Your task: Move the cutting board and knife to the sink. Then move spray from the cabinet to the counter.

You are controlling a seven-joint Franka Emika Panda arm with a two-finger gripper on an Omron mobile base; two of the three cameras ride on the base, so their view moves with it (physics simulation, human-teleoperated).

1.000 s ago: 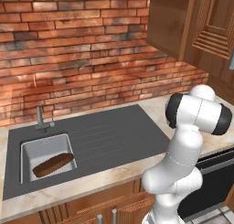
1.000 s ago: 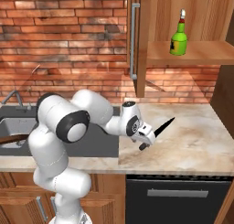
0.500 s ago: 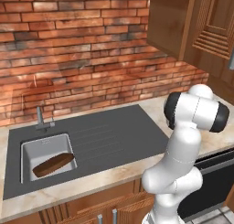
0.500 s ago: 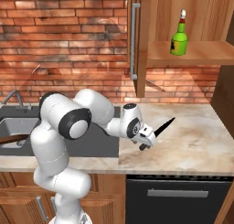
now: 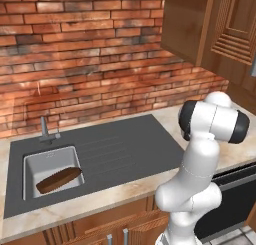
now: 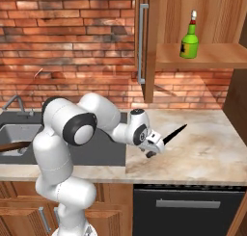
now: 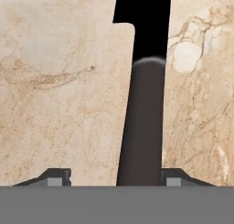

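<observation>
One knife (image 6: 173, 134) you see between open fingers (image 7: 173, 177) of the gripper (image 6: 153, 148), lying on the counter (image 6: 202, 148); the cutting board (image 5: 58, 180) lies in the sink (image 5: 50, 161).

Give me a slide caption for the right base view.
Gripper straddles the knife on the counter; spray waits in the cabinet.

— How's the light?
— Even, fairly bright and warm, with no glare anywhere. The arm (image 6: 91, 122) throws a soft shadow on the counter (image 6: 202, 148).
— And sharpness?
— Both base views are slightly soft and rendered. The hand view is crisp on the marble veins; its bottom strip is flat grey.
</observation>
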